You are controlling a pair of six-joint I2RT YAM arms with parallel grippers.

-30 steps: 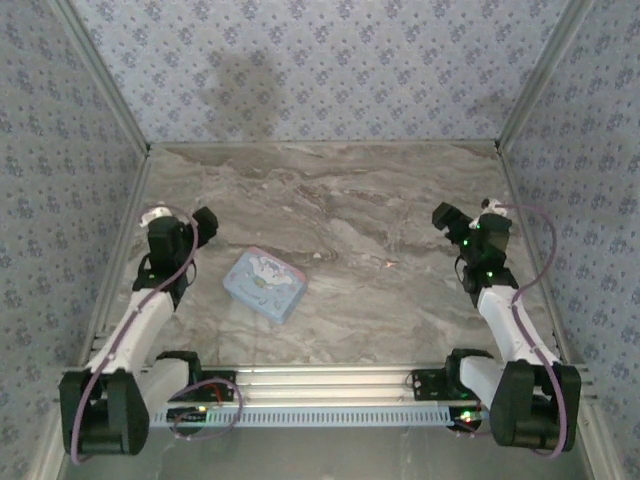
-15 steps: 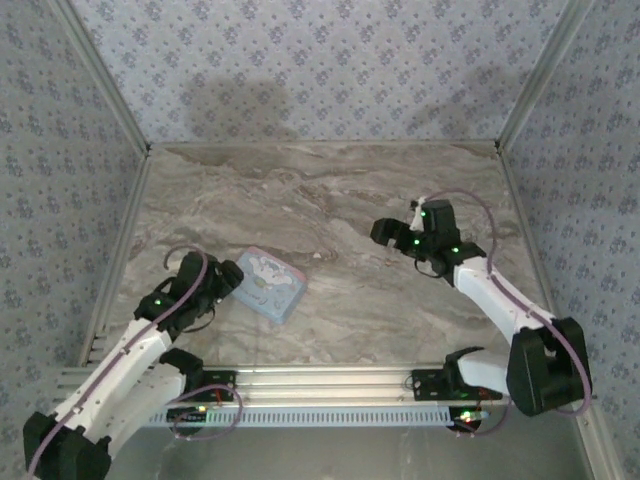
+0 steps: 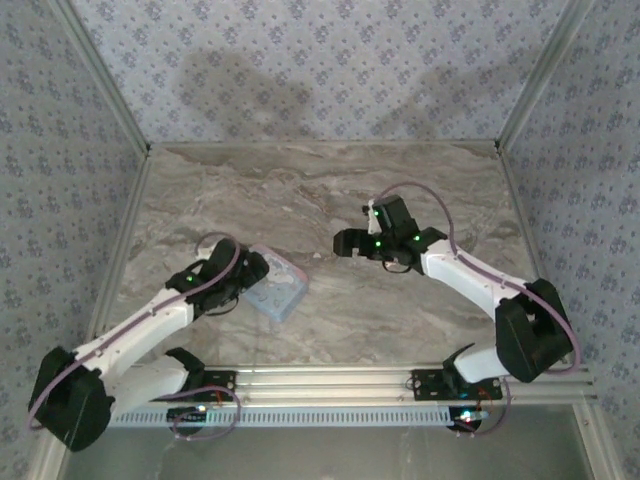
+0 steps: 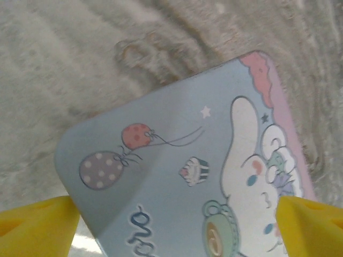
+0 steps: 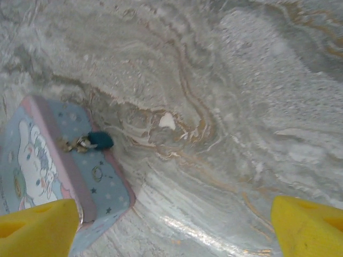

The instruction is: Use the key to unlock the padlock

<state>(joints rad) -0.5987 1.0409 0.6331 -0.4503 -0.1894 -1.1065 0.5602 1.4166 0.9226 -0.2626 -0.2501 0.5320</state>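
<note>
L tool [image 4: 174,229] wide open, empty, over box [image 4: 177,160] — R tool [image 5: 171,227] likewise, above table [image 5: 241,80]; padlock [image 5: 100,140] at box edge.

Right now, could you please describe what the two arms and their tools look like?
The left arm and right arm have white links, black joints, looping purple cables and small green lights. The left tool and right tool are black with yellow wedge-shaped fingertips.

The marbled table [image 3: 330,190] bears a light blue cartoon box [image 3: 284,290], padlock [image 5: 100,140] against its side.
</note>
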